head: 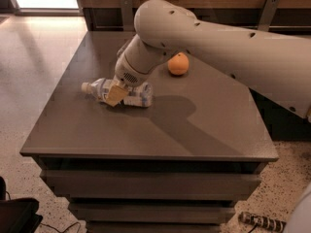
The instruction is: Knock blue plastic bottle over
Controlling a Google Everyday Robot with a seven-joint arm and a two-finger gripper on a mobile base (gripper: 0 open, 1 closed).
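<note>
The blue plastic bottle lies on its side on the dark table, left of centre. Its white cap points left and its white label faces up. My gripper hangs from the big white arm and rests against the middle of the bottle, covering part of its body. The arm reaches in from the right and crosses the back of the table.
An orange sits on the table behind and right of the bottle, close to the arm. A wooden wall with metal brackets runs behind the table. A dark object and a striped object lie on the floor.
</note>
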